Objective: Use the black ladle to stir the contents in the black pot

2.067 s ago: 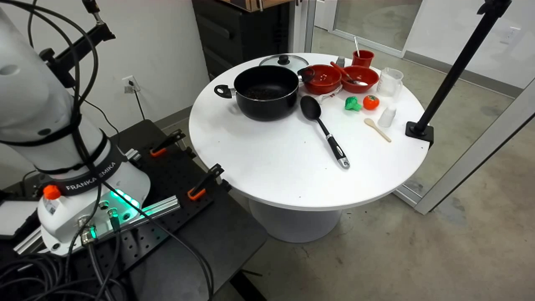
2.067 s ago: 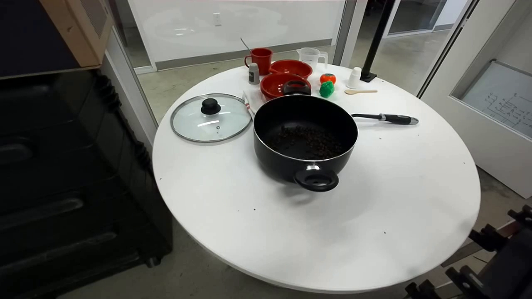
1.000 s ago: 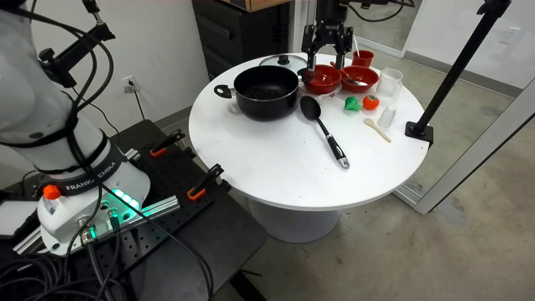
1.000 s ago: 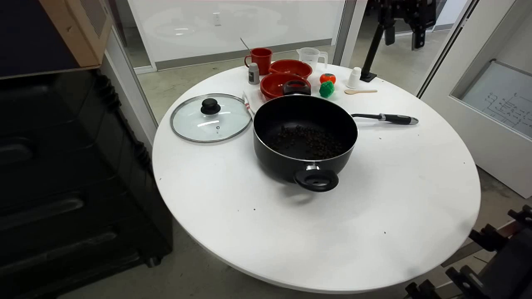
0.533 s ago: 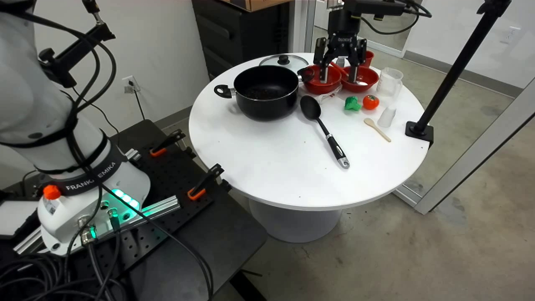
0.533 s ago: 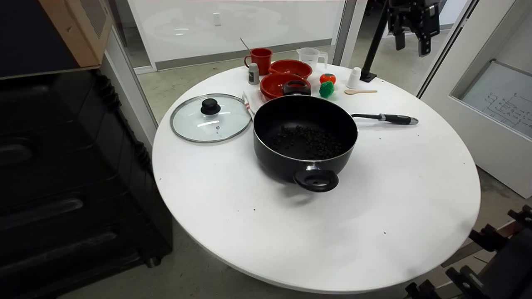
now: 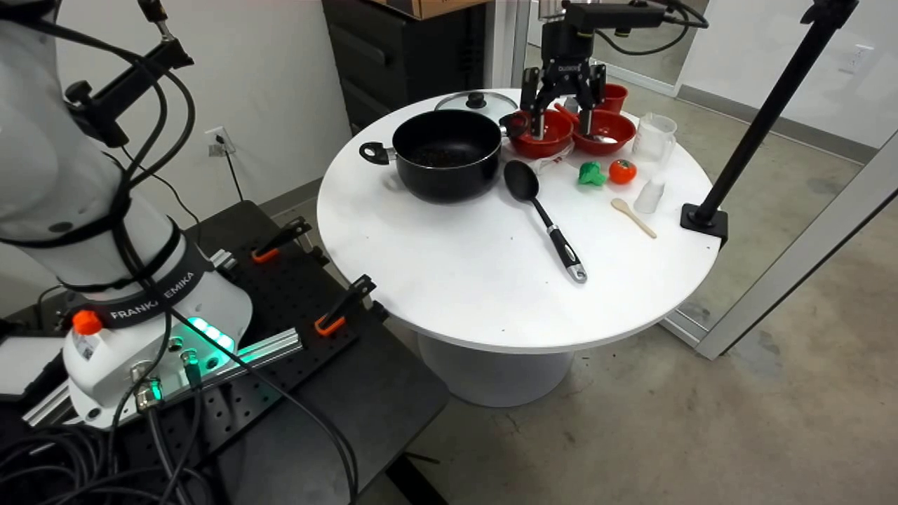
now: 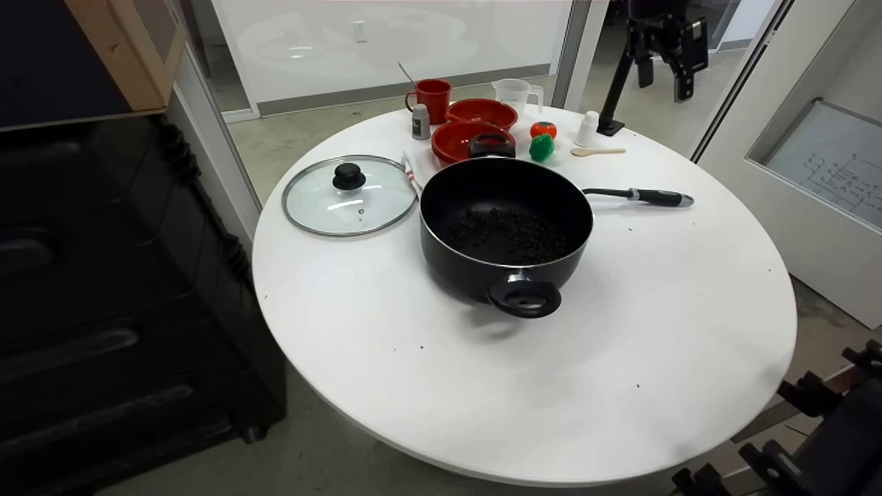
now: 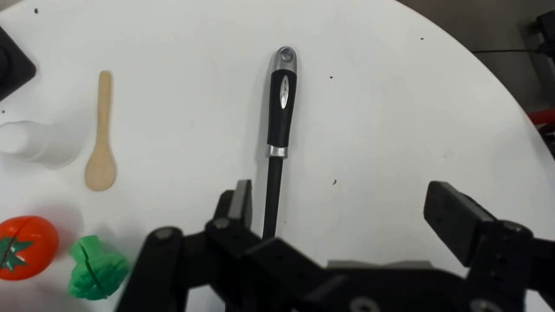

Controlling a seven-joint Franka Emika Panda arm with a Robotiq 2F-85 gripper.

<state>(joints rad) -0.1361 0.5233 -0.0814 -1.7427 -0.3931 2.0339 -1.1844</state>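
The black ladle (image 7: 521,182) lies on the white table beside the pot, bowl near the pot and handle pointing away. In an exterior view, its handle (image 8: 660,198) shows behind the pot, which hides its bowl. The black pot (image 7: 449,185) stands uncovered; small dark bits (image 8: 527,238) lie on its bottom. My gripper (image 7: 562,126) is open and empty, high above the table; it also shows in an exterior view (image 8: 665,83). In the wrist view, the ladle (image 9: 282,110) runs between the open fingers (image 9: 340,195), closer to the left finger; the gripper hides its bowl.
A glass lid (image 8: 317,200), red bowls (image 7: 540,145), a red mug (image 8: 434,100) and a clear jug (image 7: 654,137) stand around the pot. A toy tomato (image 7: 622,172), green toy broccoli (image 7: 592,174), white shaker (image 7: 649,196) and wooden spoon (image 7: 635,219) lie nearby. A black pole (image 7: 758,119) rises at the table edge.
My gripper was out of both exterior views, then came in from the top and lowered. In the last half second it shifted slightly left in both exterior views. Pot and ladle have not moved.
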